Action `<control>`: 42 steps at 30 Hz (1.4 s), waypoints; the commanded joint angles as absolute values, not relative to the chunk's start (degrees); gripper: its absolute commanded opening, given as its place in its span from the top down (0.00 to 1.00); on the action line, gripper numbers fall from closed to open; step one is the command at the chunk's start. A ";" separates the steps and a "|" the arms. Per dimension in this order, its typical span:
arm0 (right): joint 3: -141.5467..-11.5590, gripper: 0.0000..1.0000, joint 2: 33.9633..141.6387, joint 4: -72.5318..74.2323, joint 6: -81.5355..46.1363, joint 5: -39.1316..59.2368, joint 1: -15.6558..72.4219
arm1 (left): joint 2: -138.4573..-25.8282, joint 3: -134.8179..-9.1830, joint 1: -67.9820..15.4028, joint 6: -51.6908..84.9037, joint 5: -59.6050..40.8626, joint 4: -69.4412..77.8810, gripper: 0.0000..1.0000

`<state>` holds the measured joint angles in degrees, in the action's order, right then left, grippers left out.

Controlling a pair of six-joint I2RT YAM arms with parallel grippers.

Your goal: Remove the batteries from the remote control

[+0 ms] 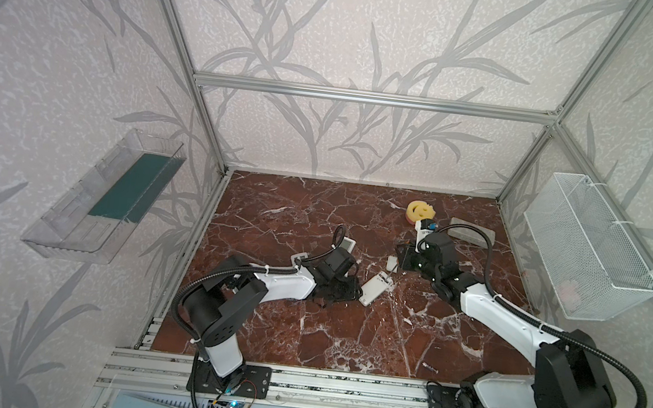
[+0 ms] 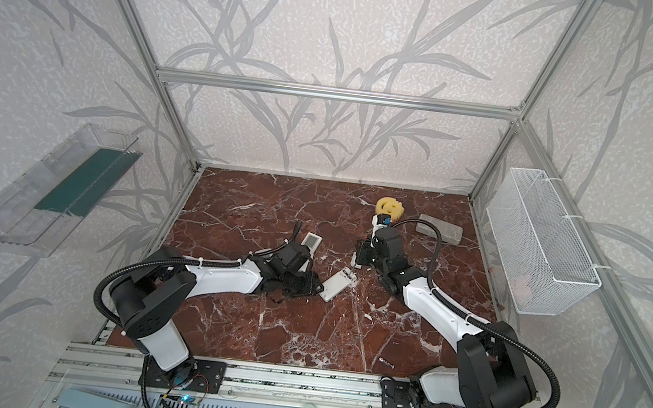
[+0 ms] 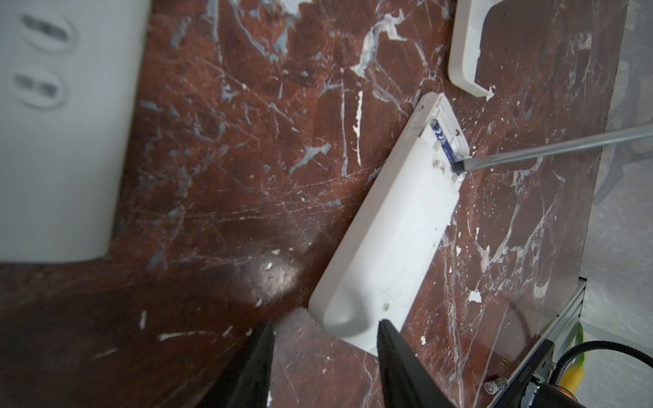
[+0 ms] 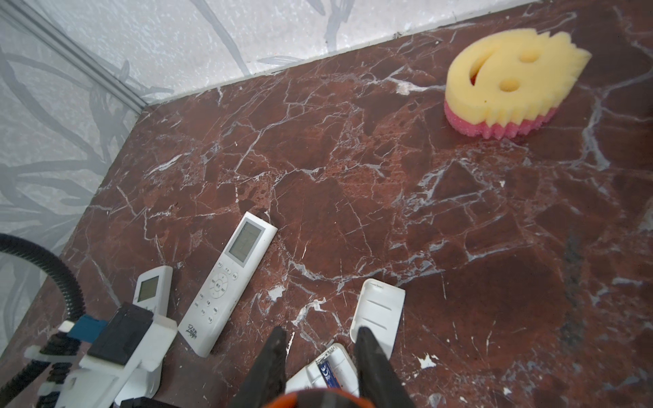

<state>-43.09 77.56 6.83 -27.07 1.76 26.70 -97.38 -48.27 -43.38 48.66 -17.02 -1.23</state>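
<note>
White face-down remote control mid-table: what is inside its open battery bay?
One slim battery with a blue label, with the tip of the orange-handled metal screwdriver at its end. A second battery cannot be made out.

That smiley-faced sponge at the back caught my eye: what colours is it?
The sponge is yellow on top, pink underneath; clearest in the right wrist view.

Shows glossy, scratched red-brown marble-look tabletop. Notes smooth matt white plastic remote, screwdriver with shiny bare metal shaft. Adds porous yellow-pink foam sponge, white metal mesh basket.
</note>
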 commanded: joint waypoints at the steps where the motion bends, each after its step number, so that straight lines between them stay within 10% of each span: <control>1: -40.70 1.00 75.96 5.11 -28.74 3.72 26.90 | -97.39 -49.17 -43.12 48.96 -17.34 -1.03 0.50; 42: -37.64 1.00 75.42 11.76 -25.05 7.92 24.22 | -99.43 -51.52 -39.55 49.54 -20.58 3.36 0.53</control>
<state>-39.11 75.24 8.56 -23.18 5.37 24.56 -97.06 -49.74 -39.57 49.69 -19.16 0.69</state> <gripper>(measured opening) 0.316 0.473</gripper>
